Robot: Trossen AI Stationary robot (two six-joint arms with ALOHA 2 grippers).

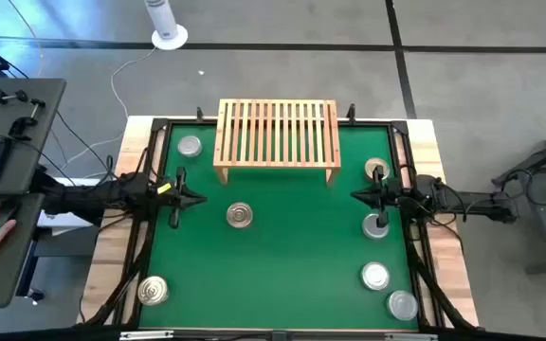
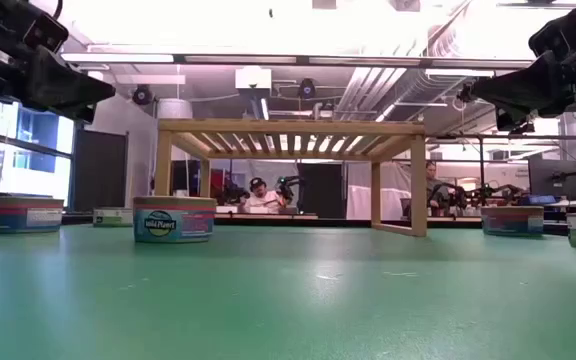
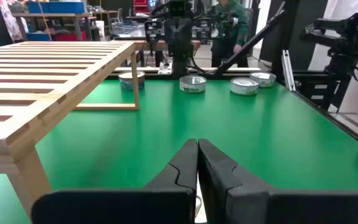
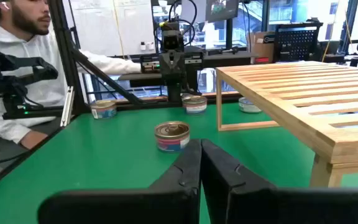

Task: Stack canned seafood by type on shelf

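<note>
Both grippers hover with fingers pressed together, holding nothing. The right gripper point(image 1: 359, 196) is nearest a silver tin point(image 1: 375, 225), just beside its fingertips; shelf point(image 1: 277, 138) empty, left gripper point(image 1: 197, 198) waits.

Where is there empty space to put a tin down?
The shelf top is bare, with no tins on it. The green mat is open between the gold-topped tin and the near edge. The right side is crowded: four tins line up there, from one to another.
</note>
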